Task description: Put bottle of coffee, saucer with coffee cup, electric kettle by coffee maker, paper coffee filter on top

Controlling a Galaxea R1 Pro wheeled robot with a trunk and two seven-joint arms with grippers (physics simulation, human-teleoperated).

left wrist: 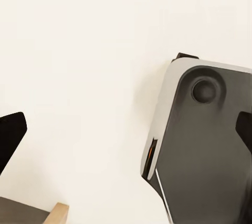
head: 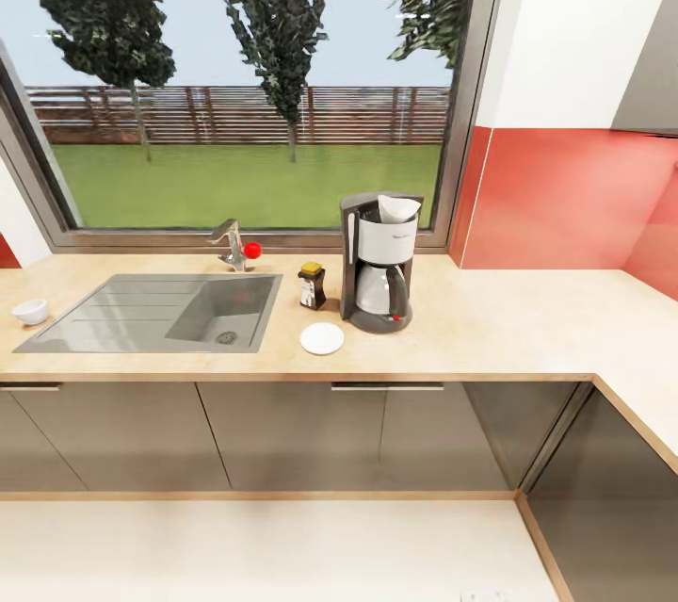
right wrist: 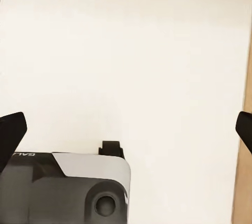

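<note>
Four of the station's pieces look in place on the long light wood-grain table [head: 490,329]. The tall dark grey coffee maker with a white front and glass carafe [head: 380,263] stands on it below the window. A thin white paper coffee filter cone [head: 399,207] sits on top of the machine. The small black squarish bottle of coffee with a gold-yellow cap [head: 312,285] stands just left of the machine. The small flat round white saucer [head: 322,338] lies near the machine's left front, bare, with no cup on it.

Two steps appear to remain. The small white rounded coffee cup [head: 30,311] sits far to the left, beside the grey inset sink [head: 155,312], well apart from the saucer; its handle is too small to make out. No clear glass kettle appears on this stretch of table, and the table's right arm is cut off by the frame edge.

Both wrist cameras look down at pale floor and the robot's own grey and black base [left wrist: 205,140]. The left gripper [left wrist: 126,132] has its dark fingers [left wrist: 10,137] spread wide at opposite edges, holding nothing. The right gripper [right wrist: 126,129] is likewise wide open and empty, with only finger tips [right wrist: 10,132] in frame.
</note>
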